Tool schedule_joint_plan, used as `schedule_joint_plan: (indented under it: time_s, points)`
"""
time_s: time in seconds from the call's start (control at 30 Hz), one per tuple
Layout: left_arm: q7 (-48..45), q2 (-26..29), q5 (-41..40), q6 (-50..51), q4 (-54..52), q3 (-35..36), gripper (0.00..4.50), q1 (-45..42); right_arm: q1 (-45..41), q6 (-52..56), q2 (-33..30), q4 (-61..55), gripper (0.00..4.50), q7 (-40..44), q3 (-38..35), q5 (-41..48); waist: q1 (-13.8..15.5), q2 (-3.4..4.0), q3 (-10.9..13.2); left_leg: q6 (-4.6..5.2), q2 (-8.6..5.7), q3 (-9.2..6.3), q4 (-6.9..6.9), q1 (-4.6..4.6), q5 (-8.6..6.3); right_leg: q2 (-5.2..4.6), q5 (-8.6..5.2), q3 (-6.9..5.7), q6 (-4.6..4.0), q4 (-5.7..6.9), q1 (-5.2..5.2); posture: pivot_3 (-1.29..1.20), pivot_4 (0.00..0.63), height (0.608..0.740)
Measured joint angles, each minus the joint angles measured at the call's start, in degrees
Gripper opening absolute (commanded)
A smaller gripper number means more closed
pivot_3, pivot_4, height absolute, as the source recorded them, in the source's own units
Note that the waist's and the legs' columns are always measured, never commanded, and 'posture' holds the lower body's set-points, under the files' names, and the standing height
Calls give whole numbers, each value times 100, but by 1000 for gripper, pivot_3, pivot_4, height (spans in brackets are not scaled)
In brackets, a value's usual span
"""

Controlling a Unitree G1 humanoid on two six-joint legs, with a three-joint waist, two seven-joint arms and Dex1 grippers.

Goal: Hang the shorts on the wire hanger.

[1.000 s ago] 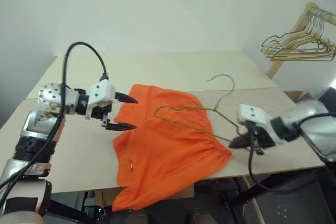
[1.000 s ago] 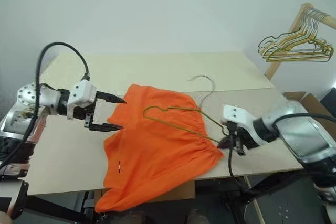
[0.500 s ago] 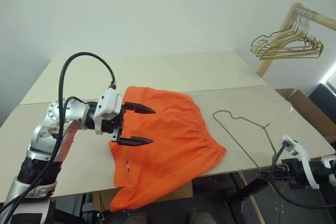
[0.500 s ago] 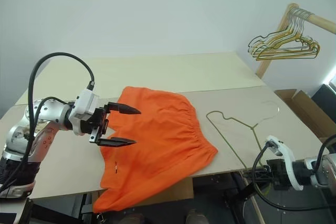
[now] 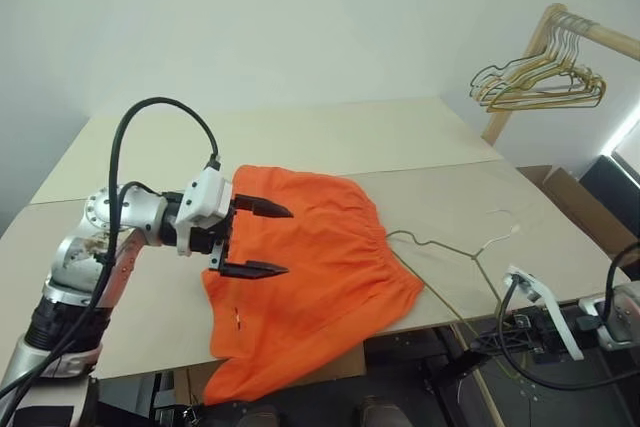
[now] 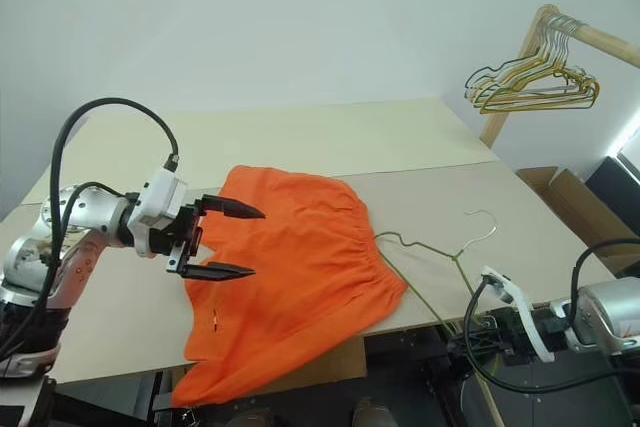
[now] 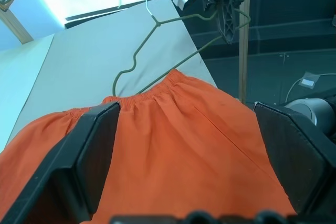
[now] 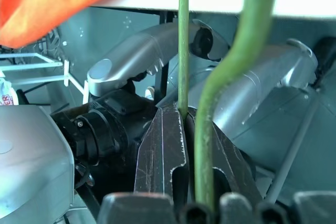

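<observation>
The shorts [image 5: 310, 277] lie spread on the pale table [image 5: 300, 137] toward its near edge, with one leg drooping over that edge and the gathered waistband facing the robot's right. The left end effector [image 5: 265, 240] hovers over the left part of the fabric, its two black fingers spread wide with nothing between them. The wire hanger [image 5: 450, 252] lies just beside the waistband, its hook raised above the table and its lower part reaching past the near edge. There the right end effector [image 6: 470, 339], below the table edge, is clamped on the hanger's thin wire; the right wrist view shows the wire pinched between its fingers [image 8: 165, 150]. Well off to the right, a bunch of spare hangers [image 5: 540, 82] hangs from a wooden rack [image 5: 520, 67], with a cardboard box [image 5: 570, 197] on the floor beneath.
</observation>
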Motion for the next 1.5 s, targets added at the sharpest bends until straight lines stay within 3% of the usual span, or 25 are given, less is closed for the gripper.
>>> schedule_joint_plan:
  time_s: [0.33,0.6,0.97,1.1,1.27,1.5]
  points:
    - [18,134,-104,91,-121,73,4424,179,281,-656,-742,-476,0,914,236,232,162,1,1,0,1,1,0,-3,0,-1,0,0,1,-1,-5,33,0,740]
    - [83,135,-112,90,-215,85,4424,214,-511,-615,-37,126,0,423,683,0,166,1,1,0,0,5,1,-9,0,0,2,3,0,1,-11,56,0,740]
    - [105,248,-109,60,-222,101,4424,252,-420,-989,-382,-243,0,857,1568,-207,324,1,1,0,0,8,3,-12,0,-2,2,1,2,-7,-11,81,0,740]
    - [106,258,-96,-52,-222,101,4424,251,-751,-1080,-470,-21,0,1047,1730,-366,309,1,1,0,2,8,3,-10,0,0,3,1,1,-6,-12,89,0,740]
    - [115,262,-45,-151,-225,100,4424,296,-1249,-1033,48,590,0,979,1779,-487,310,1,1,0,1,10,2,-12,0,0,4,2,-1,-5,-12,102,0,740]
    - [118,296,5,-189,-225,107,4424,342,-1330,-1093,232,532,0,1091,2077,-592,462,1,1,0,0,12,3,-17,0,-1,5,0,1,-9,-14,114,0,740]
